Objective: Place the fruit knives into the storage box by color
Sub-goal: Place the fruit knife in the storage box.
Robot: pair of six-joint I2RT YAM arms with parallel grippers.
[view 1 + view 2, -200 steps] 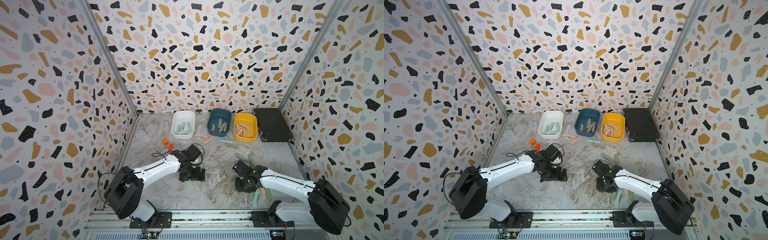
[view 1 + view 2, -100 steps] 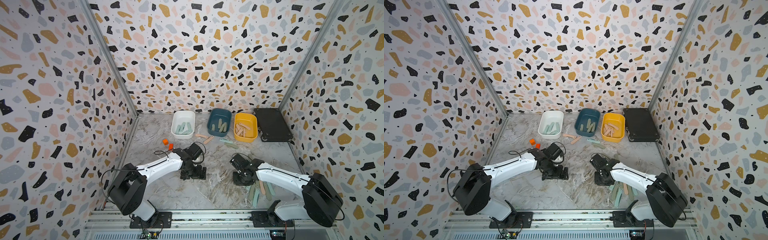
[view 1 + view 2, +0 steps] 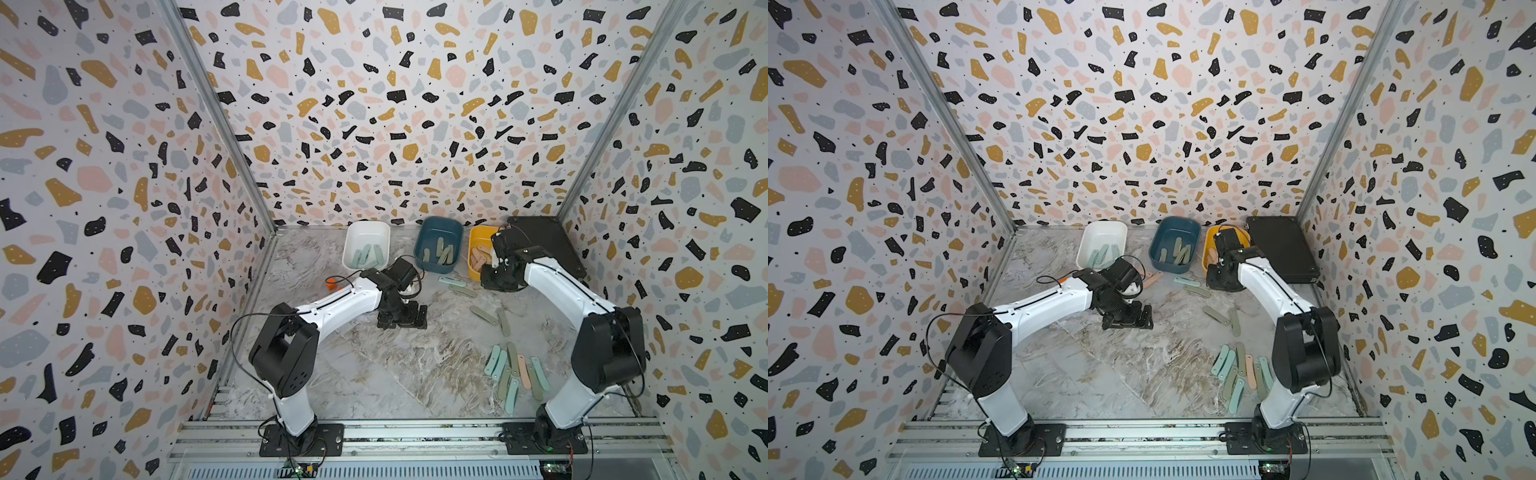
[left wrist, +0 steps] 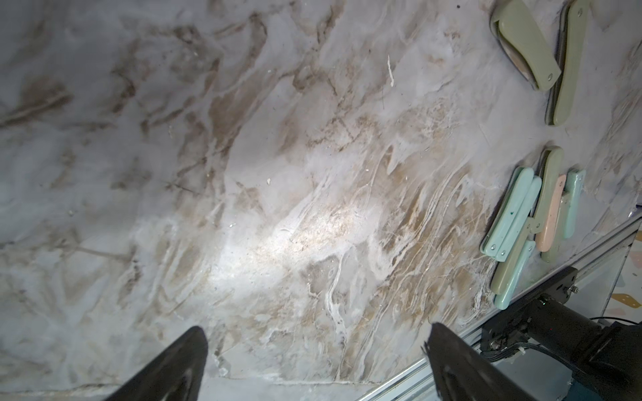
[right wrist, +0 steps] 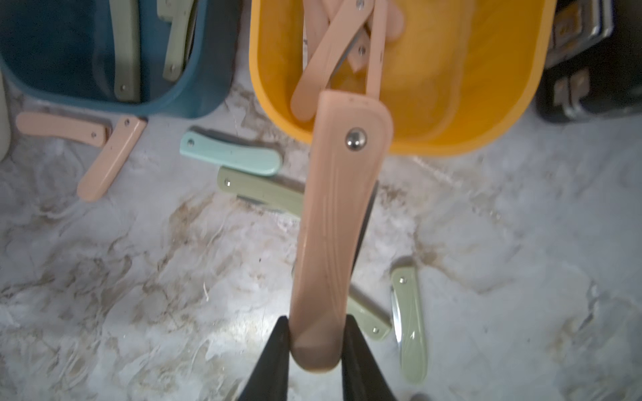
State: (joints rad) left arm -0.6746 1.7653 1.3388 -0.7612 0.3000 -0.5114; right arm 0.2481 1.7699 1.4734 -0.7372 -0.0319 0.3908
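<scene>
Where the grey-and-brown marble-patterned tabletop (image 3: 395,374) meets the front rail (image 3: 415,432), a loose cluster of flat folded fruit knives (image 3: 513,374) lies toward the robot's right: mint-blue, sage green and one peach-pink. Farther in, the left gripper (image 4: 316,330) hangs low over bare marble, its jaws spread wide and empty. Beyond it, the right gripper (image 5: 316,333) pinches one end of a peach-pink folded knife (image 5: 344,208) with a steel rivet. The knife's far end reaches over the near rim of the mustard-yellow rounded plastic tub (image 5: 503,86), which holds other peach knives. Sage knives lie in the dark teal tub (image 3: 440,228), mint ones in the white tub (image 3: 368,232). A flat black case (image 3: 557,232) sits against the terrazzo-printed walls (image 3: 374,104).
</scene>
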